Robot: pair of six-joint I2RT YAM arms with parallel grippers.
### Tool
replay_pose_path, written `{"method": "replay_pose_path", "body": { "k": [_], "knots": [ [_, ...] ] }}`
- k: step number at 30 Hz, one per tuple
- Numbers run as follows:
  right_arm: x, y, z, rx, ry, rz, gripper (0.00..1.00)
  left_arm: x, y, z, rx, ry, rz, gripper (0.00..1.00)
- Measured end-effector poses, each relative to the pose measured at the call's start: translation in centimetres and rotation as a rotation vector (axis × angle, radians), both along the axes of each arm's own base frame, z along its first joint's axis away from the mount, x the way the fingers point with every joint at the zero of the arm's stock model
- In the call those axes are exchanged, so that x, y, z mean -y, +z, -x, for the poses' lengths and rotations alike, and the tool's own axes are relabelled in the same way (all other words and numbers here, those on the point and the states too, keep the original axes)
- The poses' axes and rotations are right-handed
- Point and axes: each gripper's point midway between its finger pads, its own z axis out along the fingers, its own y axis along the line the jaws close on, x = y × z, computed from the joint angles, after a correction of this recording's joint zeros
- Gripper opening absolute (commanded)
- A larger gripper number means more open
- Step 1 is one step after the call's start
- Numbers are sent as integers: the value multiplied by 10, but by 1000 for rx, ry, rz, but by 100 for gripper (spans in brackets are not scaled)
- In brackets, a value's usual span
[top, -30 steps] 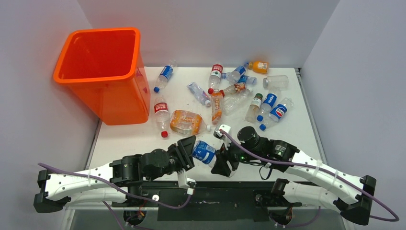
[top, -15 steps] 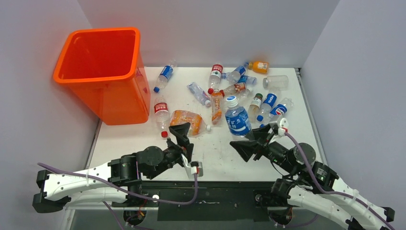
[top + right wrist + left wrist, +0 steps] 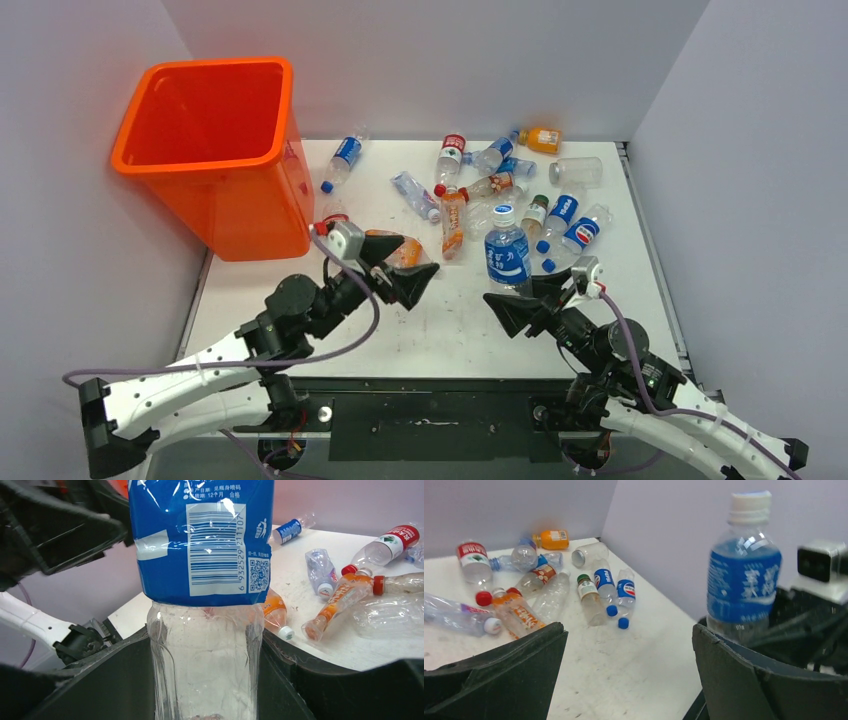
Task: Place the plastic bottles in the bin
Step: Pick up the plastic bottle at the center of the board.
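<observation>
My right gripper (image 3: pixel 522 298) is shut on the clear lower body of a blue-labelled plastic bottle (image 3: pixel 507 250), held upright above the table; in the right wrist view the bottle (image 3: pixel 205 545) fills the gap between both fingers (image 3: pixel 100 680). My left gripper (image 3: pixel 404 266) stands open and empty over a crushed orange bottle (image 3: pixel 408 252). In the left wrist view its wide gap (image 3: pixel 629 670) shows bare table, with the held bottle (image 3: pixel 744 575) behind the right finger. Several more bottles (image 3: pixel 500 185) lie across the far table. The orange bin (image 3: pixel 210 150) stands at the far left.
Grey walls close the table on the left, back and right. Two Pepsi bottles (image 3: pixel 572 225) lie just right of the held bottle. A blue-labelled bottle (image 3: pixel 343 158) lies close to the bin's right side. The white table (image 3: pixel 440 330) shows between the two arms.
My left gripper opened and let go of the blue-labelled bottle, then swung up toward the orange bottle. The right gripper kept the bottle, turned it upright and carried it right.
</observation>
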Motion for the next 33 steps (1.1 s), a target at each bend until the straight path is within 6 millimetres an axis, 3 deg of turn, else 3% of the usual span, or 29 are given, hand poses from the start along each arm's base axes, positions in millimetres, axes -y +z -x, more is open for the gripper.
{"method": "replay_pose_path", "body": {
  "k": [3, 5, 12, 15, 19, 27, 33],
  "knots": [
    [0, 2, 1, 0, 2, -34, 43, 2, 4, -27, -139, 10, 157, 96],
    [-2, 0, 0, -4, 5, -47, 43, 7, 7, -35, -195, -8, 215, 96],
    [-11, -9, 1, -33, 31, -63, 43, 35, 70, -26, -180, -153, 283, 96],
    [-15, -9, 1, -37, 42, -64, 43, 34, 81, -24, -162, -167, 296, 96],
    [-20, -10, 0, -40, 52, -60, 42, 43, 77, -24, -170, -194, 274, 98],
    [-28, -20, -5, -63, 54, -25, 42, 74, 66, -30, -213, -253, 195, 80],
    [-32, -23, -5, -68, 62, -15, 41, 87, 58, -31, -239, -287, 153, 59]
  ]
}}
